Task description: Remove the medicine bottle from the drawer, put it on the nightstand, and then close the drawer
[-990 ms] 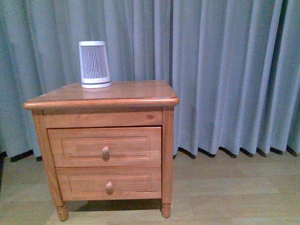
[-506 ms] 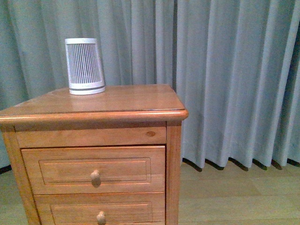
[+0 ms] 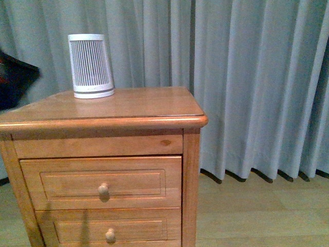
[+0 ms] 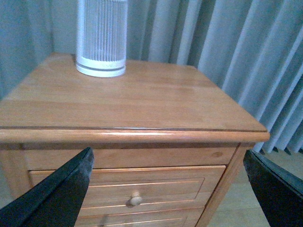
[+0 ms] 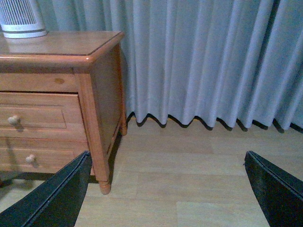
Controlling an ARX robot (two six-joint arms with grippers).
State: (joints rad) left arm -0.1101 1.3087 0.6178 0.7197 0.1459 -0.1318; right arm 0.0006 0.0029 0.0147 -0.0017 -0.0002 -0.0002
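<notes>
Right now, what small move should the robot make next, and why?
Probably bring the open left gripper to the knob of the upper drawer: it is shut, no medicine bottle shows, and the left wrist view has that knob in sight.

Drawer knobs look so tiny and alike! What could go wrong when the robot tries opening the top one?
The upper knob is small and round, so the open left gripper could slip off it. The lower knob sits just beneath and looks alike, so the gripper might grab the wrong one.
</notes>
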